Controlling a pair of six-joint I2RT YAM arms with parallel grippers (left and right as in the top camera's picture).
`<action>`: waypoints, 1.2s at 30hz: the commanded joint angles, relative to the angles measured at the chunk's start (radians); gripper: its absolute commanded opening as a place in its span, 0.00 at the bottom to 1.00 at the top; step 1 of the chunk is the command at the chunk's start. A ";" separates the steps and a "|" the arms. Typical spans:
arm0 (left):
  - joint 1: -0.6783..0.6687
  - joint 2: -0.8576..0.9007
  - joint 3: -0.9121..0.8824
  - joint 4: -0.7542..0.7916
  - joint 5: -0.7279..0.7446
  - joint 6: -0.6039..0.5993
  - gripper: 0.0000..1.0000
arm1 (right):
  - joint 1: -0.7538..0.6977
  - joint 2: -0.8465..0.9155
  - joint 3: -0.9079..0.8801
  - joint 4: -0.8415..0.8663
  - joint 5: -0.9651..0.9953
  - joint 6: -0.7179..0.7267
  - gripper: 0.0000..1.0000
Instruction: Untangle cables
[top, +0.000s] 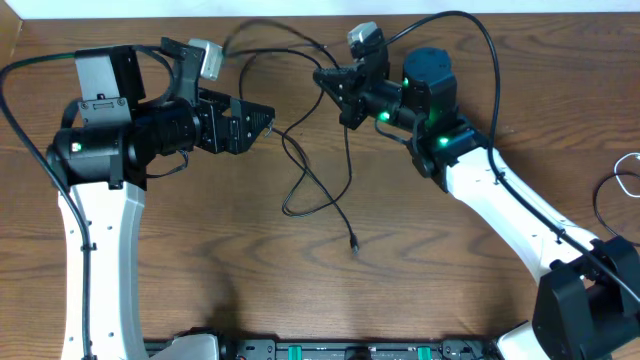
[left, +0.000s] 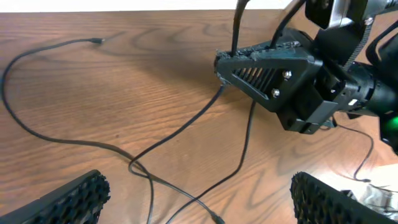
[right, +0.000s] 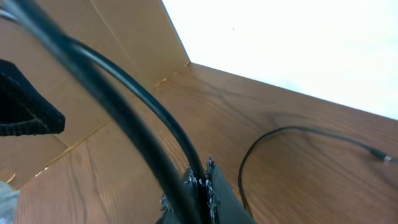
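One thin black cable lies crossed over itself on the bench (top: 200, 270). One plug end (top: 354, 243) is nearest the front edge, and the loops run back between the arms. Left gripper (top: 262, 118): jaws wide open, empty, hovering just beside the tangle. Right gripper (left: 222, 63), farther back: jaws closed on the black cable, holding it clear of the wood. Judgement: the cord is light, limp and slippery. Take hold close beside the crossing, not at the plug.
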 joint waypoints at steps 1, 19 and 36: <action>0.008 0.000 0.013 -0.006 -0.016 0.040 0.93 | 0.014 0.006 -0.008 -0.015 0.066 0.020 0.01; 0.011 0.001 0.013 0.084 -0.383 -0.098 0.93 | -0.393 -0.092 0.015 -0.174 0.612 -0.319 0.01; 0.010 0.071 0.013 0.084 -0.382 -0.150 0.93 | -0.798 -0.257 0.015 -0.010 1.500 -0.857 0.01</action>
